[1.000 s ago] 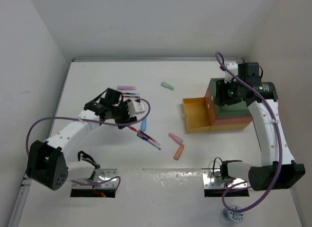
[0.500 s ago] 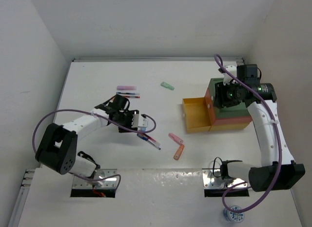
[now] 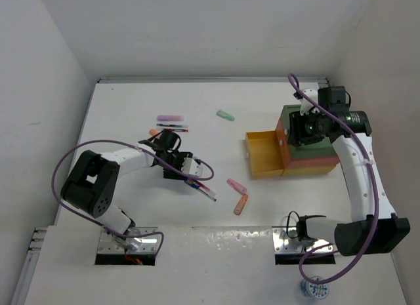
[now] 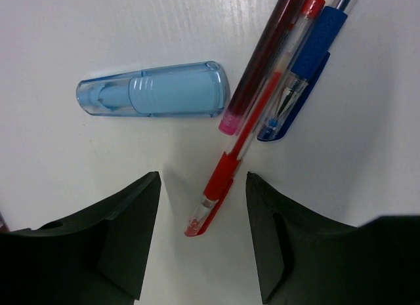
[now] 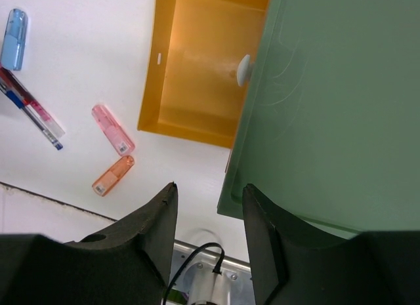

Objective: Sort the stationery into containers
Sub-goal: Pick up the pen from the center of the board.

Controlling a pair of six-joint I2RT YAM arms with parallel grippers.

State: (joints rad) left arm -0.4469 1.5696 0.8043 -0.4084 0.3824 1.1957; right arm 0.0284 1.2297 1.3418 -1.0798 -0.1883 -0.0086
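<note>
Pens: a red pen (image 4: 246, 151), a blue pen (image 4: 305, 69) and a dark thin pen (image 4: 262, 52) lie side by side, touching, on the white tabletop (image 4: 79, 29).
Blue marker: the blue marker (image 4: 154, 90) lies flat just beside the dark thin pen's pink end.
Left end effector: the left end effector (image 4: 202, 187) is released. Its fingers stand apart on either side of the red pen's lower end and do not touch it.
Nearby markers: a pink marker (image 3: 236, 185) and an orange marker (image 3: 241, 204) lie close together, between the pens and the trays.
Far markers: a mint green marker (image 3: 226, 115) lies alone farther back. A purple marker (image 3: 169, 118) lies just beside a second red pen (image 3: 172, 128).
Trays: the green tray (image 5: 341, 108) is on top of the stack and the red-orange tray (image 3: 281, 138) is under it. The yellow tray (image 5: 197, 75) is pulled out toward the markers.
Right end effector: the right end effector (image 5: 209, 203) is released, fingers apart and grasping nothing. It hangs over the green tray's edge.
</note>
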